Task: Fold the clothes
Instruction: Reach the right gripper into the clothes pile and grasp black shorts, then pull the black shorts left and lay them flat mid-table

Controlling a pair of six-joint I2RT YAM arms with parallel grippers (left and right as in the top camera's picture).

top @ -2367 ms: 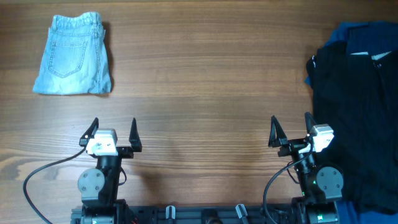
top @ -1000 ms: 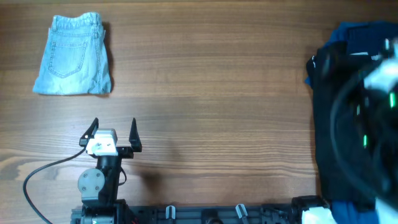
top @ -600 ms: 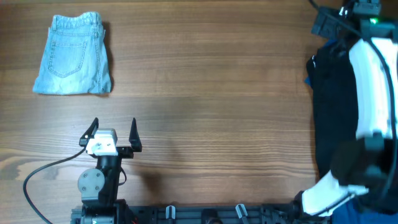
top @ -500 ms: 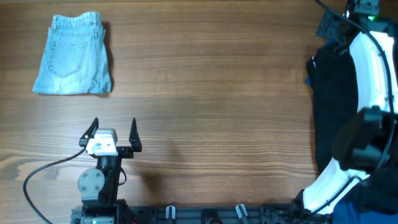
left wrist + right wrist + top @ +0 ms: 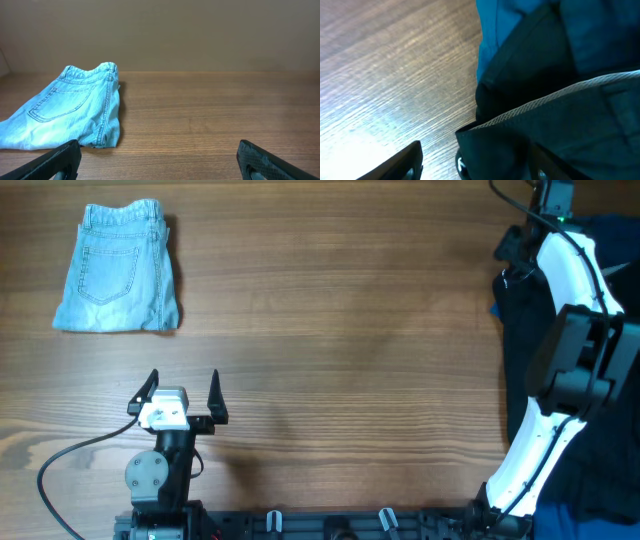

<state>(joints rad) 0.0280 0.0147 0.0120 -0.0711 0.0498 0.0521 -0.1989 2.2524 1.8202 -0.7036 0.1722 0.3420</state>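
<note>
Reaching far forward since earlier, right gripper sets its jaws astride the black shorts, grip unclear; left gripper jaws gape wide, empty, denim shorts ahead-left.

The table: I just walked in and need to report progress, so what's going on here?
The right gripper reaches into the dark clothes pile at far right, jaws apart around the pale waistband of a black garment, not yet clamped. The left gripper sits open and empty by its base. Denim shorts lie folded at far left.
</note>
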